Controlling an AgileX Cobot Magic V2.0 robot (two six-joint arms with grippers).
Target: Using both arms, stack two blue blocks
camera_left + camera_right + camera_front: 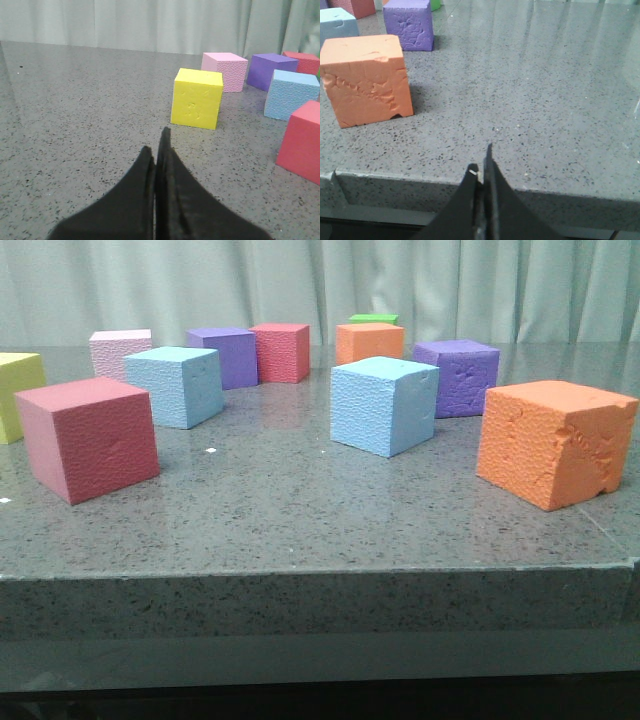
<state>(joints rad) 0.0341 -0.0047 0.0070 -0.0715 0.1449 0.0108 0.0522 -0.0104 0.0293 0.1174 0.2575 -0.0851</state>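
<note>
Two light blue blocks stand apart on the grey table. One blue block point(383, 404) is near the middle, the other blue block point(176, 385) is left of it and a little farther back. The left one also shows in the left wrist view point(291, 94); a corner of the middle one shows in the right wrist view point(337, 25). My left gripper point(156, 142) is shut and empty, low over the table well short of the yellow block. My right gripper point(481, 162) is shut and empty at the table's front edge. Neither gripper shows in the front view.
A red block point(88, 437) stands front left and a big orange block point(554, 441) front right. A yellow block point(18, 390) sits at the left edge. Pink point(120, 350), purple point(226, 353), red point(281, 350), orange point(369, 341), green point(373, 318) and purple point(458, 375) blocks stand behind.
</note>
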